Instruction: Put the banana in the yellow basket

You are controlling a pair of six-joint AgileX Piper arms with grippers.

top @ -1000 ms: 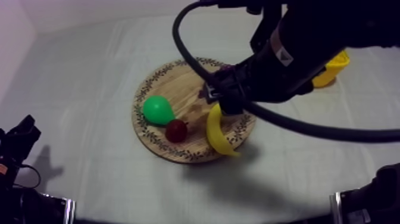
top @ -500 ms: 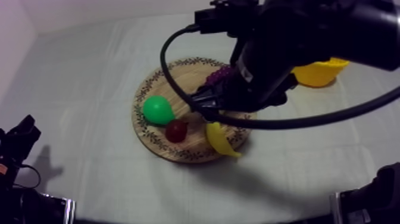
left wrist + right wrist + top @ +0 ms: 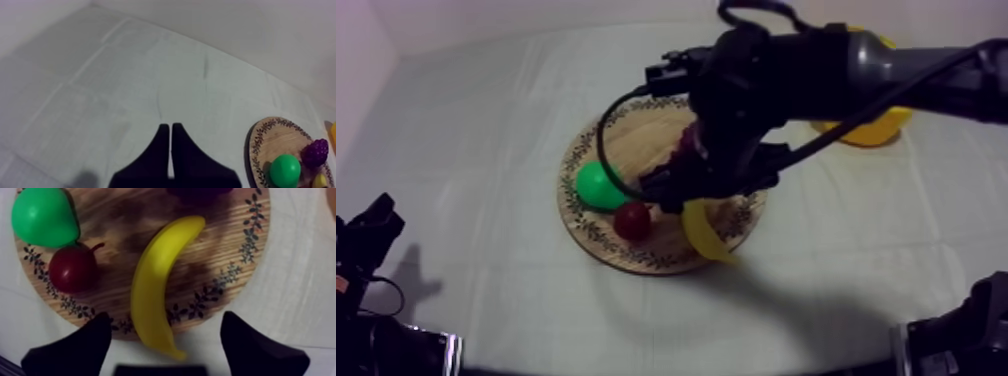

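Our right gripper hangs directly above the near-right part of the wooden board, its two black fingers spread wide with nothing between them but air. They stand either side of the banana without touching it. The banana lies on the board along that near-right edge, curved, with one end pointing toward the board's middle and the other end poking out past the patterned rim over the cloth. To the left of the banana on the board sits the small red fruit, and just beyond that fruit, close against it, the green pear. The bunch of grapes rests on the far side of the board, beyond the banana's inner end. The yellow basket stands off the board, well apart from its far-right rim. Our left gripper is well away from the board's left side, low over bare cloth, its fingers pressed together into a narrow wedge and holding nothing.
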